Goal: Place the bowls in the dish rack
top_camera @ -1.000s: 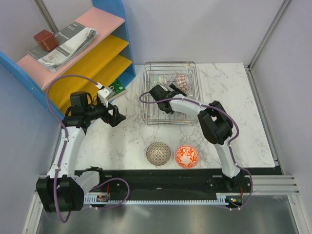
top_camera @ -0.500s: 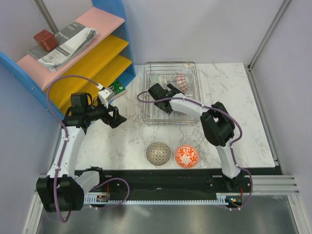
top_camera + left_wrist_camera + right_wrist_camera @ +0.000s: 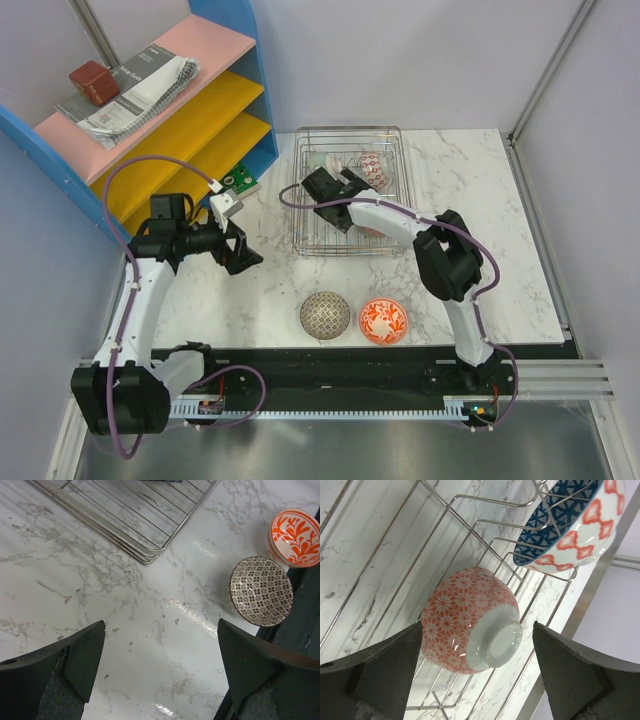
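The silver wire dish rack [image 3: 350, 235] stands at the table's far middle. In the right wrist view a red-orange floral bowl [image 3: 465, 620] lies tipped on the rack wires [image 3: 470, 525], with a blue patterned bowl [image 3: 565, 520] on edge beyond it. My right gripper [image 3: 477, 630] is open, its fingers either side of the floral bowl and apart from it. A grey patterned bowl [image 3: 325, 315] and an orange leaf-patterned bowl [image 3: 383, 321] sit upright near the front edge. My left gripper [image 3: 160, 630] is open and empty above bare marble, left of the grey bowl [image 3: 261, 591].
A blue-framed shelf [image 3: 215, 110] with pink and yellow boards stands at the far left, holding papers and a red block. A small green item [image 3: 240, 180] lies by its foot. The rack's corner [image 3: 145, 555] shows in the left wrist view. A pale bowl [image 3: 333, 160] stands in the rack's far left.
My left gripper has moved a little toward the near side and right. My right gripper has shifted slightly inside the rack. The bowls on the table have not moved.
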`<control>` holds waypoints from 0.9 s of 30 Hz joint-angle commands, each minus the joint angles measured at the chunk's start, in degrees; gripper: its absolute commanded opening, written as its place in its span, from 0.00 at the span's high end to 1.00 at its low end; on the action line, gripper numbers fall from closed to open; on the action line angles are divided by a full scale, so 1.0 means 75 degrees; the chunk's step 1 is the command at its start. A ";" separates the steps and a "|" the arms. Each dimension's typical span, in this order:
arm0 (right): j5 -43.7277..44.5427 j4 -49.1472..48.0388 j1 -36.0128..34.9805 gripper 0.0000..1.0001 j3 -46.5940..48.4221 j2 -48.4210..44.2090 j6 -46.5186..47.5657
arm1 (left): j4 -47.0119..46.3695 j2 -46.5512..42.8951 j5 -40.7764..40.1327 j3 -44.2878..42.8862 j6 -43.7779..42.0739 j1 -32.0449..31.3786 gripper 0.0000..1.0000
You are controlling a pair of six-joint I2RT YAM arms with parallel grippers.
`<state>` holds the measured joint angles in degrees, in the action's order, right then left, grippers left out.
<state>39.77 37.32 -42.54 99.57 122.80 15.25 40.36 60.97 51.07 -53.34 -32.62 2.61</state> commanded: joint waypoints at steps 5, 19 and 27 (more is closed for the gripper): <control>0.0463 -0.0300 -0.0034 0.02 0.0131 -0.1010 0.0299 | 0.0713 0.0062 -0.0620 -0.0107 -0.1018 -0.1657 0.00; 0.1026 -0.0664 0.0680 0.02 -0.0783 -0.1221 0.0557 | 0.0620 0.1841 -0.2039 -0.0493 -0.0819 -0.3511 0.00; 0.1073 -0.0734 0.0903 0.02 -0.0854 -0.1163 0.0546 | 0.0232 0.2452 -0.2543 -0.0470 -0.0397 -0.4425 0.00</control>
<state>44.97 31.88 -36.82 93.34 116.16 18.74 44.47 78.11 34.28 -54.81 -37.60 -27.68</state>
